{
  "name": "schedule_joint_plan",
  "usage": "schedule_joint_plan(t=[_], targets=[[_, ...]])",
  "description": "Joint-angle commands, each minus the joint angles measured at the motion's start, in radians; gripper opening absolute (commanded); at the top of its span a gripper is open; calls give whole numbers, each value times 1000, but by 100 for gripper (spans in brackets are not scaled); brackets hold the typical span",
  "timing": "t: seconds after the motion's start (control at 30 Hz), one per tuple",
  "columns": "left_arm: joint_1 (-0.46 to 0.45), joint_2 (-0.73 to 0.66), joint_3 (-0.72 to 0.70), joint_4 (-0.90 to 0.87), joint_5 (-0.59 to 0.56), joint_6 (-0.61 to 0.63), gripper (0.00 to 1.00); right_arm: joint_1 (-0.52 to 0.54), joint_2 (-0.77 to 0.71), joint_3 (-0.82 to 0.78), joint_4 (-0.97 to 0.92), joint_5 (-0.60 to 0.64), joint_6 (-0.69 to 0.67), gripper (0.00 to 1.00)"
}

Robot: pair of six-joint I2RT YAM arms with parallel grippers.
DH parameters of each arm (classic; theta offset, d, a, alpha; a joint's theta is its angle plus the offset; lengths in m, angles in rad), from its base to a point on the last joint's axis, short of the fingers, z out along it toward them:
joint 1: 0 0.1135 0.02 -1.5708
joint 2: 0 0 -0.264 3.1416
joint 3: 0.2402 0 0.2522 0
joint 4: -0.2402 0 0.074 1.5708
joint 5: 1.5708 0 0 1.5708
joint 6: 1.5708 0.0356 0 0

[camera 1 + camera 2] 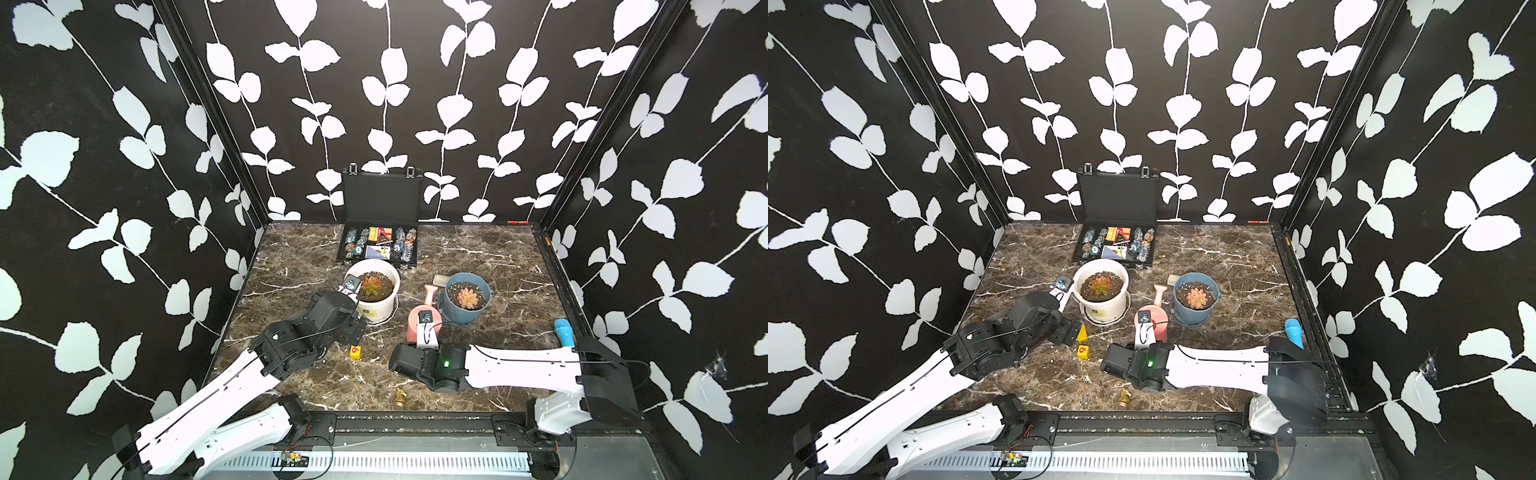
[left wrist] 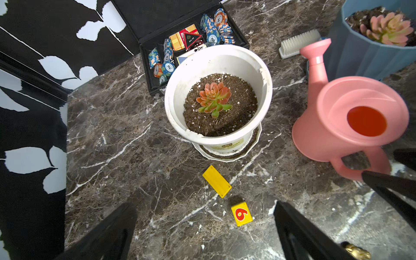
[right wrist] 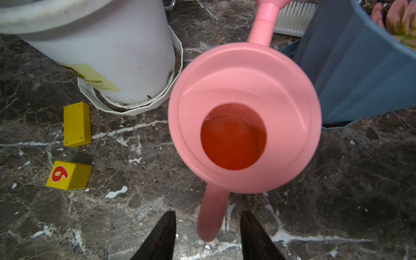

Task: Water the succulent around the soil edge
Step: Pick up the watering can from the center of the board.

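One succulent (image 2: 213,99) sits in the white pot (image 2: 171,112), straight ahead of my left gripper (image 2: 203,206). A second succulent (image 2: 388,28) sits in the blue pot (image 2: 360,54), ahead of my right gripper (image 3: 207,212) and off to its right. I cannot tell which one the job means. In the white pot, dark soil (image 2: 236,117) shows all round the plant.

The pink watering can (image 3: 244,90) stands upright between the pots, just ahead of the right gripper, spout pointing away. Its handle (image 3: 209,202) lies between the right jaws. A gap shows on either side, so nothing is grasped.

The left gripper is spread wide and empty over the marble table (image 2: 112,135). Two yellow pieces lie just ahead of it: a plain block (image 2: 216,181) and a block marked 6 (image 2: 242,213).

Beyond the white pot is an open case of poker chips (image 2: 191,40). A white brush (image 2: 299,44) lies by the spout.
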Motion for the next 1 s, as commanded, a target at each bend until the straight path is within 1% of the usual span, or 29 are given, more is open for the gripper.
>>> schedule_joint_plan(t=[0.0, 0.2, 0.27, 0.3, 0.4, 0.53, 0.77, 0.97], targets=[[23, -15, -18, 21, 57, -7, 99, 8, 31, 10, 17, 58, 34, 48], [56, -21, -31, 37, 97, -5, 99, 8, 110, 36, 16, 78, 24, 40], [59, -24, -35, 41, 102, -4, 99, 7, 120, 34, 10, 91, 24, 39], [60, -27, -37, 42, 104, -3, 99, 8, 121, 30, 9, 97, 23, 38], [60, -34, -40, 46, 107, 0, 99, 8, 120, 24, 6, 110, 12, 33], [60, -44, -43, 51, 115, 3, 99, 8, 113, 22, -11, 130, -14, 30], [60, -54, -47, 56, 122, 10, 99, -5, 97, 21, -29, 134, -74, 16], [61, -61, -50, 58, 128, 13, 99, -12, 58, 10, -86, 156, -91, 7]])
